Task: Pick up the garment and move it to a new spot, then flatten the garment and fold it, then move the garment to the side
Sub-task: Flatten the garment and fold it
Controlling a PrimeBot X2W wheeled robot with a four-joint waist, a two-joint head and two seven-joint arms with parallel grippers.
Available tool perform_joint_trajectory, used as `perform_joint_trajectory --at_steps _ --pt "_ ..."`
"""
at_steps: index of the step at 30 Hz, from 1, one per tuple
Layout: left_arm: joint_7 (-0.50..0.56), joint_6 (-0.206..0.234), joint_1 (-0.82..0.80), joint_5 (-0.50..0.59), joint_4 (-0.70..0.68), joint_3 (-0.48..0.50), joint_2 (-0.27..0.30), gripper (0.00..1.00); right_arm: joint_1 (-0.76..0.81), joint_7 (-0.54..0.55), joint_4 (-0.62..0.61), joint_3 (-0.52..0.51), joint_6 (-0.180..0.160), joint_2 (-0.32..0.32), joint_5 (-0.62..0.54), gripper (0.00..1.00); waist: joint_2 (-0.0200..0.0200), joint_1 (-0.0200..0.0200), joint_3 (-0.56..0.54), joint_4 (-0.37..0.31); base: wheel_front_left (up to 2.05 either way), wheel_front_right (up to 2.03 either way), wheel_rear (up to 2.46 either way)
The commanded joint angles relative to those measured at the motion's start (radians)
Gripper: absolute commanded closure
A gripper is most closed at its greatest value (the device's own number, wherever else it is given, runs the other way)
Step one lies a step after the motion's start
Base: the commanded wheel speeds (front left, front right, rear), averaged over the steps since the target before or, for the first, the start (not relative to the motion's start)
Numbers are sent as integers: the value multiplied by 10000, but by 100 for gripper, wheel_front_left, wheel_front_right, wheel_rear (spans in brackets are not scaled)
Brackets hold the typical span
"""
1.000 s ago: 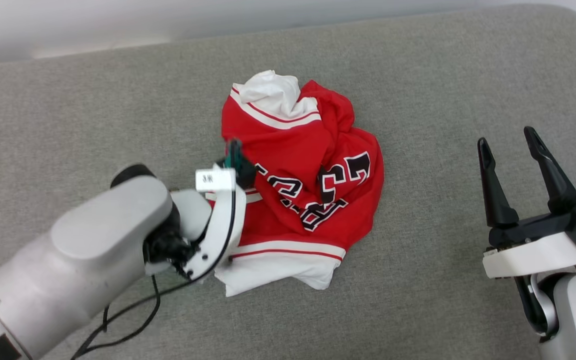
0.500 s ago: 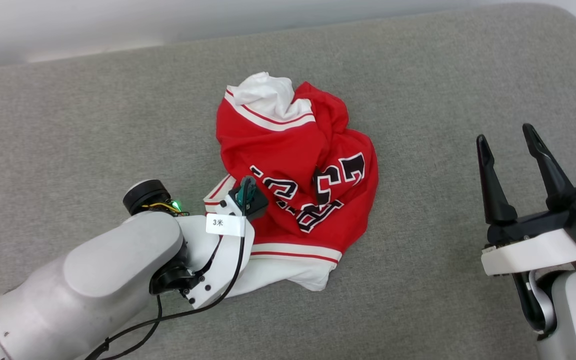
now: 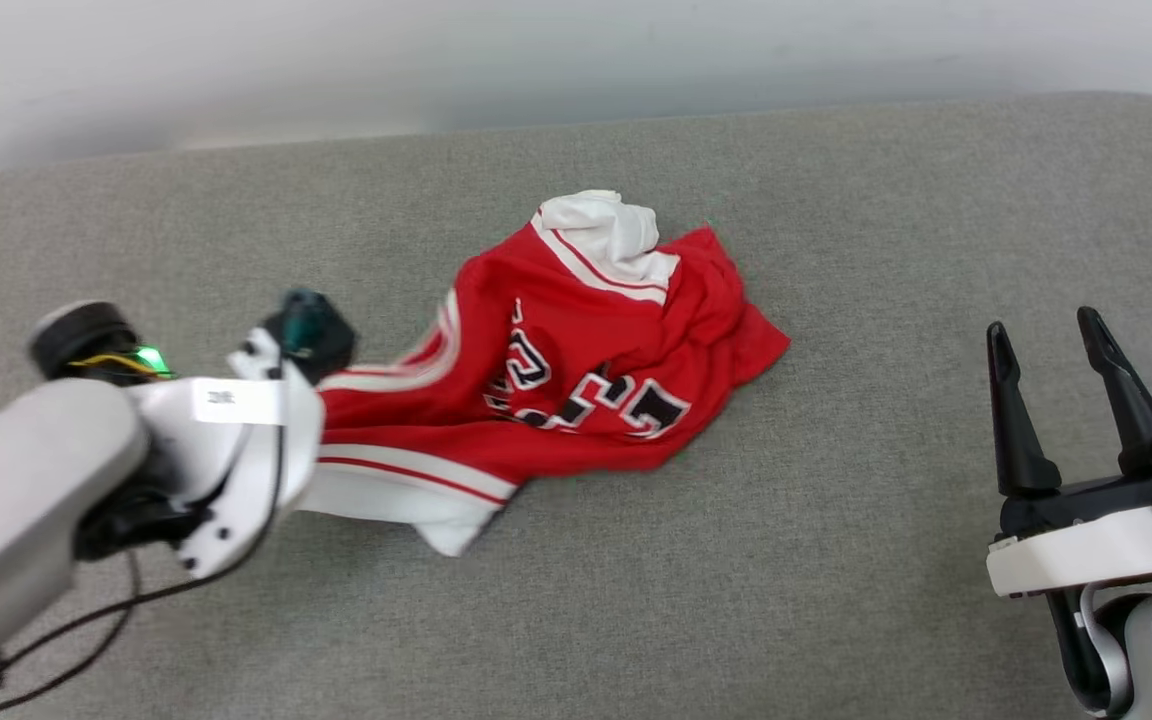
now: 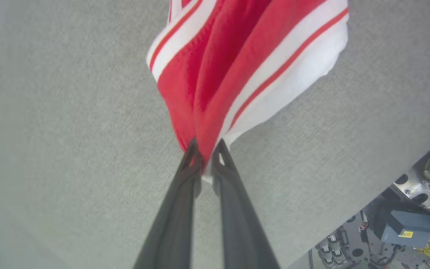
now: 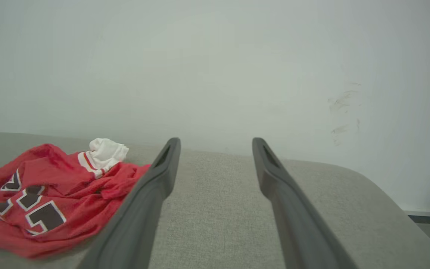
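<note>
Garment [image 3: 576, 370] lies in a rumpled red heap at the middle of the grey cushion [image 3: 836, 560], pulled out toward 9 o'clock, where a bunched edge with red-and-white trim is stretched. At that edge the left gripper [image 4: 204, 149] is pinched tight on a gathered fold of red cloth and white trim; the rest of the cloth rests on the cushion. At about 4 o'clock from the heap, well apart from it, the right gripper [image 3: 1041, 322] waits with its jaws wide and nothing between them.

We judge the hold to be the weak point: only the fingertips bite a narrow fold, so the weight and drag of the heap over the rough cushion could pull the cloth free. Hauling from one point may also twist the heap tighter, which would make flattening harder.

As for writing, the black, white-edged print [image 3: 576, 390] is creased and we cannot read it whole. The white tag [image 3: 221, 398] on the left wrist is blurred. A yellow sticker [image 4: 406, 234] at 4 o'clock in the left wrist view is too small to read surely.
</note>
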Motion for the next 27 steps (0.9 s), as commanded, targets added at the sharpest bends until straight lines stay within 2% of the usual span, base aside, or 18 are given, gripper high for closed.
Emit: perform_joint_trajectory --at_steps 1,5,8,15,20,21,22,27 --pt "162 23 -106 48 -61 63 384 100 115 -22 -75 38 -7 78 -40 0 -1 0 -43 22 0 0 0" --pt "272 285 -153 185 167 124 1183 100 172 -22 -121 118 -7 134 -34 0 -1 0 38 -134 0 0 0" --pt "-16 627 177 70 700 197 1363 100 159 -22 -99 162 -7 167 -40 0 -1 0 192 -357 0 0 0" --pt "-1075 1096 1043 -201 2514 226 738 100 -60 -22 -5 200 -7 68 -34 0 -1 0 592 -821 0 0 0" --pt "-1487 1042 1736 -585 3689 214 262 100 -63 -22 76 224 -7 11 -28 0 -1 0 634 -950 0 0 0" --pt "-1669 1000 1807 -641 3827 266 176 73 -34 -22 90 209 -7 4 -29 0 -1 0 597 -945 0 0 0" --pt "-1888 938 1778 -595 3902 299 119 0 10 -22 113 180 -7 -11 -36 0 -1 0 542 -926 0 0 0" --pt "-2608 652 948 -571 3640 783 -26 0 232 -22 157 12 -7 -77 -9 0 -1 0 159 -699 0 0 0"
